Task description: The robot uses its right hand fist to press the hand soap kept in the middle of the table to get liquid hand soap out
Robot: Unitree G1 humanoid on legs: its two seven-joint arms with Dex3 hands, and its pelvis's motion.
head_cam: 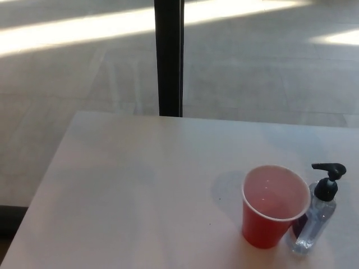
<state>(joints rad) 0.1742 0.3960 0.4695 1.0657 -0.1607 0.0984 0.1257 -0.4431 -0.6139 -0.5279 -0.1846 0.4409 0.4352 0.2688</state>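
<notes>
Neither robot hand shows, so the state of their fingers cannot be told. A clear plastic hand soap bottle with a black pump top [317, 216] stands upright near the right edge of the white tabletop [129, 196], touching or just beside a red plastic cup [273, 208] at its left. A dark vertical post [169, 56] rises behind the tabletop over grey floor [67, 73].

I see the hand soap bottle [317, 216] upright near the table's [140, 185] right edge, toward the near side. Clear body, black pump head, nozzle pointing left. It stands just beside a red cup [274, 206], on the cup's right.
</notes>
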